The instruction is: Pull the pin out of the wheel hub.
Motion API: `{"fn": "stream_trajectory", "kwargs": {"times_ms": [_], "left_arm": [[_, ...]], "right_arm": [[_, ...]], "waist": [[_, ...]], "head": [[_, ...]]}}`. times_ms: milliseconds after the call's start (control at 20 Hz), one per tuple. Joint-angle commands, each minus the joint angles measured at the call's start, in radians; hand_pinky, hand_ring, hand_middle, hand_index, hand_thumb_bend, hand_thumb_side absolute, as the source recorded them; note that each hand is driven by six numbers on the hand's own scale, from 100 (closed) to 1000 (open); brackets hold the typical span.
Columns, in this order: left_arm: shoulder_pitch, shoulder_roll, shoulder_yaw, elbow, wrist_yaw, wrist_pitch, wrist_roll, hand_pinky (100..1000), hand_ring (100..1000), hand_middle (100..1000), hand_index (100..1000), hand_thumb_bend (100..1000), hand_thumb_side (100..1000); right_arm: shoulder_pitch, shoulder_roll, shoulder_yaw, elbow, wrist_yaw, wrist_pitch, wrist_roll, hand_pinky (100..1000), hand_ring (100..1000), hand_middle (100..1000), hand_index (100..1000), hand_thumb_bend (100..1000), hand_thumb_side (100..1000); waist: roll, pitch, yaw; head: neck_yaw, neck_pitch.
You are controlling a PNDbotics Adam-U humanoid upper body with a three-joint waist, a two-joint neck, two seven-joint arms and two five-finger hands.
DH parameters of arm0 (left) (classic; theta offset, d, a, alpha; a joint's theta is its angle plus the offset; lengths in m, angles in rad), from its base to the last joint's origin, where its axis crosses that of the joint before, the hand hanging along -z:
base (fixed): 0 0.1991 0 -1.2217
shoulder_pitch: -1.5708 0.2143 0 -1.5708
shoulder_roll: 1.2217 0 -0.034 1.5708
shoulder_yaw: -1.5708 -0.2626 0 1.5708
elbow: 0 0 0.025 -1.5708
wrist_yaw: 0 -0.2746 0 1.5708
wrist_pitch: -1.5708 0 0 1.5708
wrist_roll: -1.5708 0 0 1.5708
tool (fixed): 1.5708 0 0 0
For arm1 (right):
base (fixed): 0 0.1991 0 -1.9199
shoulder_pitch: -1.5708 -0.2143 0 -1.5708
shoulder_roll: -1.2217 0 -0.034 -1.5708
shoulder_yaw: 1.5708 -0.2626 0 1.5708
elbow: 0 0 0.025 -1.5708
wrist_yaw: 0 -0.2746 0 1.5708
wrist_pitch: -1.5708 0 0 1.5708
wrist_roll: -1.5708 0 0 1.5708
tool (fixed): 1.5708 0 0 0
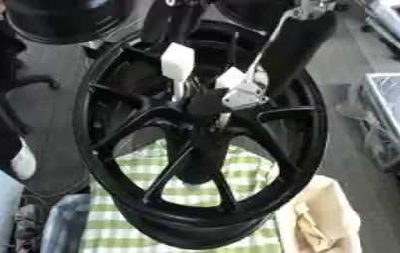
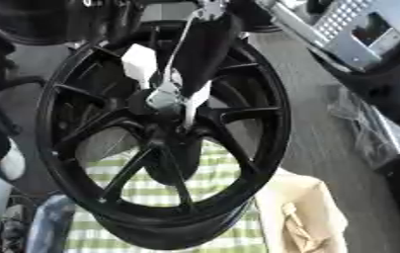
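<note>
A black spoked wheel (image 1: 108, 148) lies flat close before me, its hub (image 1: 205, 106) near the middle of the left eye view. My right hand (image 1: 240, 91) comes down from the upper right on a black forearm. Its fingers are spread above the hub. A white block shows just above and left of the hub. Where the pin enters the hub is hidden by the right hand.
A green-and-white checked cloth (image 1: 237, 173) lies under the wheel, and a tan paper bag (image 1: 320, 217) stands at the lower right. Clear bins (image 1: 393, 108) line the right side on the grey floor. Another dark tyre (image 1: 64, 20) sits at the top left.
</note>
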Motion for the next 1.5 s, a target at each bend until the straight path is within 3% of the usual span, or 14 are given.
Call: {"fn": "stream_trajectory", "kwargs": {"times_ms": [50,700,1050,1500], "left_arm": [[-0.007,0.027,0.002,-0.009,0.002,0.0,-0.003,814,805,758,820,322,818],[-0.011,0.021,0.002,-0.007,-0.002,0.004,-0.002,814,807,760,818,318,822],[-0.011,0.019,0.001,-0.005,-0.001,0.005,-0.003,814,808,761,817,315,826],[-0.011,0.014,-0.002,-0.003,0.0,0.005,-0.005,814,809,761,816,314,829]], "right_arm": [[-0.001,-0.023,-0.005,-0.011,0.044,-0.021,0.025,790,764,749,814,390,100],[0.079,-0.083,-0.008,-0.01,0.117,-0.121,0.083,791,778,752,795,358,100],[0.097,-0.094,-0.013,0.02,0.175,-0.191,0.072,807,803,773,810,343,100],[0.109,-0.083,-0.019,0.075,0.237,-0.22,0.005,806,801,767,804,338,100]], "waist": [[0.004,-0.01,-0.001],[0.004,0.007,0.002],[0.003,0.013,0.005],[0.004,0.02,0.01]], "head": [[0.006,0.006],[0.016,0.006],[0.019,0.006],[0.019,0.006]]}}
